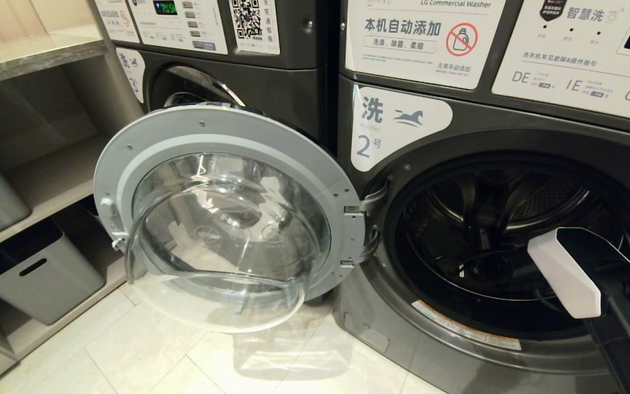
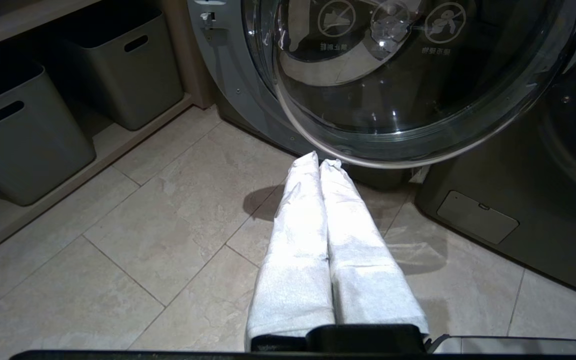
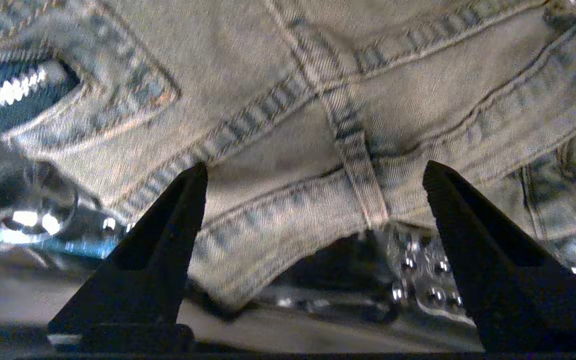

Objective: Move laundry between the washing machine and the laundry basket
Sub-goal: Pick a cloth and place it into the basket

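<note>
Right gripper (image 3: 314, 170) jaws spread wide, gripping nothing; denim jeans (image 3: 288, 100) draped just beyond tips, inside drum (image 1: 512, 230).

The left gripper (image 2: 324, 162) hangs over the tiled floor (image 2: 118, 250), its two white-wrapped fingers (image 2: 293, 250) pressed together along their whole length with no gap between them. Their tips sit just below the rim of the washing machine door (image 2: 418, 100), a round glass bowl in a grey ring that swings open above the floor. To the left of the door, close beside it, two grey storage bins (image 2: 23, 145) with slot handles stand on a low wooden shelf (image 2: 118, 145)
</note>
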